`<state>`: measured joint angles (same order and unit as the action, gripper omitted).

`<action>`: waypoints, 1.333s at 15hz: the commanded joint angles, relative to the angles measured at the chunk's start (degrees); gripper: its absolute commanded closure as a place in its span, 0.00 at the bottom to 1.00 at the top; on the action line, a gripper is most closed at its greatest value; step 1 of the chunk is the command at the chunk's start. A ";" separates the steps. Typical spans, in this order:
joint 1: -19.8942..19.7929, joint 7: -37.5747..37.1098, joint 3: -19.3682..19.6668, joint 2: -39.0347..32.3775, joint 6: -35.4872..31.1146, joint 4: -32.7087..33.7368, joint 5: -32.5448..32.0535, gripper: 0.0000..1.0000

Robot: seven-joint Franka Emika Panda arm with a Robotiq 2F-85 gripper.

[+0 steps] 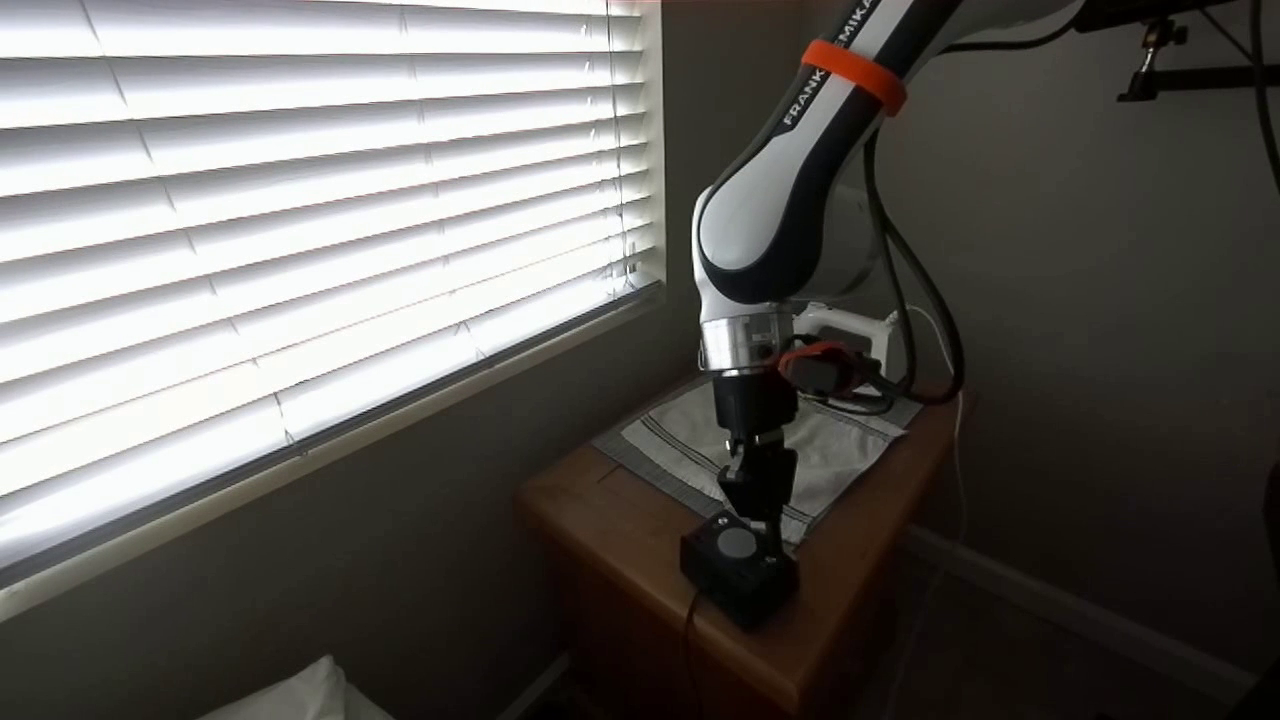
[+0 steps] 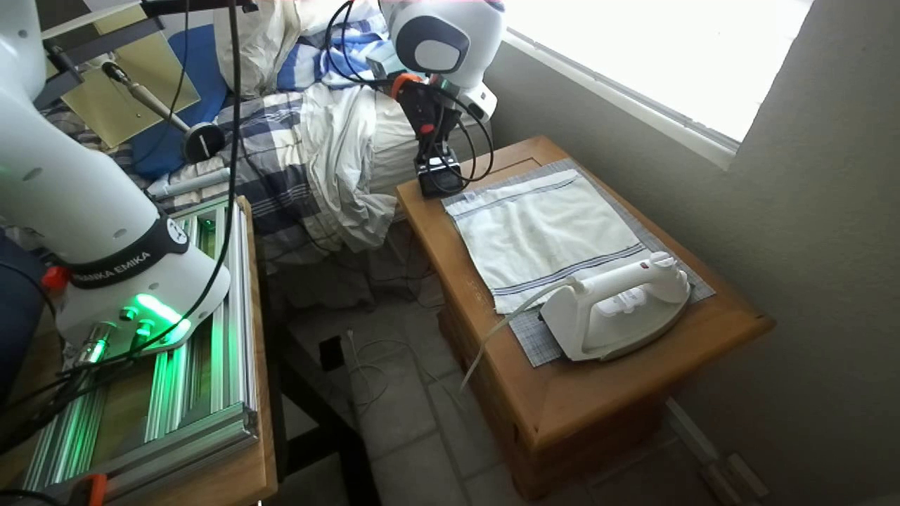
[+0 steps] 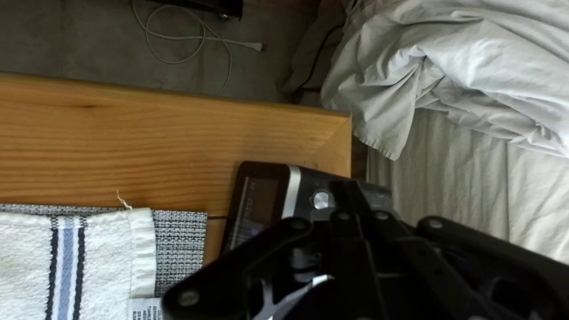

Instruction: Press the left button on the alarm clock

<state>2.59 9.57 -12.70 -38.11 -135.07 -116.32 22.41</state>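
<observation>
– location of alarm clock, taking twelve as the top of each view?

– in an exterior view it sits flat on the wooden nightstand, toward the six o'clock corner, its cord dropping at seven. the gripper points down over its two o'clock side; contact cannot be confirmed.

– expected handling?

– judged rigid, hollow plastic, rather light; weight unverified. on smooth wood it would probably skid under a sideways shove, so vertical force only.

– further evidence of position?

– in an exterior view the alarm clock stands at the nightstand's ten o'clock end. the striped towel lies at four o'clock from it, with the white iron farther along that line, well apart.

– wrist view: state of the gripper?

– fingers drawn fully together, nothing held. they lie over the top of the alarm clock. a round silver button shows just beside their tips, at eight o'clock; judged from the display side, this should be the left one.

– where to take hold?

– no grip is called for: set the joined tips squarely on that button and press straight down. should the alarm clock need steadying or lifting, a hold across opposite sides looks firmest, clear of the glossy display, likely the most fragile part.
</observation>
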 commanded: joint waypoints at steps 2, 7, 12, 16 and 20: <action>-0.56 -0.09 -0.85 5.10 0.55 -2.17 -0.07 1.00; -0.51 0.25 -0.49 6.59 2.59 -1.69 0.06 1.00; -0.36 0.19 -0.18 6.83 3.36 -1.66 -0.08 1.00; -0.36 0.04 0.06 6.33 3.74 -1.23 -0.13 1.00; -0.14 -0.50 0.38 7.51 3.83 -2.18 -0.32 0.72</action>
<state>2.57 9.55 -12.65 -32.59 -131.84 -116.92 22.41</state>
